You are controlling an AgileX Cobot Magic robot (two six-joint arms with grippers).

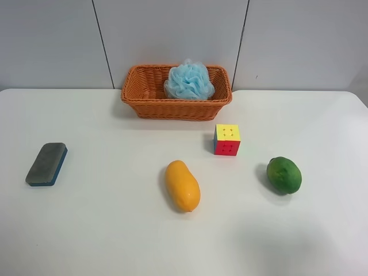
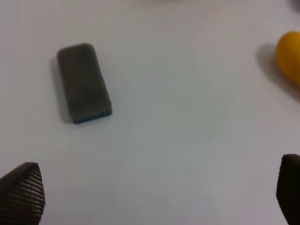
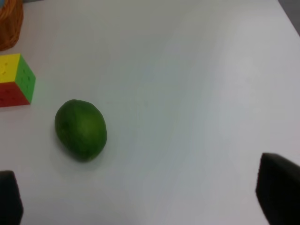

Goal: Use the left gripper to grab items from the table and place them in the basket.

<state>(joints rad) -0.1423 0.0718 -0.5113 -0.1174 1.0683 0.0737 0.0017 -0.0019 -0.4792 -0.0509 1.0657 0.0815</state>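
Note:
The orange-brown wicker basket (image 1: 172, 109) stands at the back of the white table (image 1: 103, 230) with the light-blue bath pouf (image 1: 189, 80) inside it. On the table lie the grey-and-blue eraser (image 1: 46, 164), the mango (image 1: 182, 186), the puzzle cube (image 1: 227, 140) and the green fruit (image 1: 284, 175). Neither arm shows in the exterior high view. My left gripper (image 2: 154, 197) is open and empty, above the table and apart from the eraser (image 2: 83, 83), with the mango (image 2: 289, 56) at the frame edge. My right gripper (image 3: 145, 197) is open and empty, apart from the green fruit (image 3: 80, 130) and cube (image 3: 16, 80).
A grey panelled wall (image 1: 172, 29) rises behind the table. A corner of the basket (image 3: 9, 23) shows in the right wrist view. The table's rounded far corner (image 1: 353, 95) lies at the exterior high view's right.

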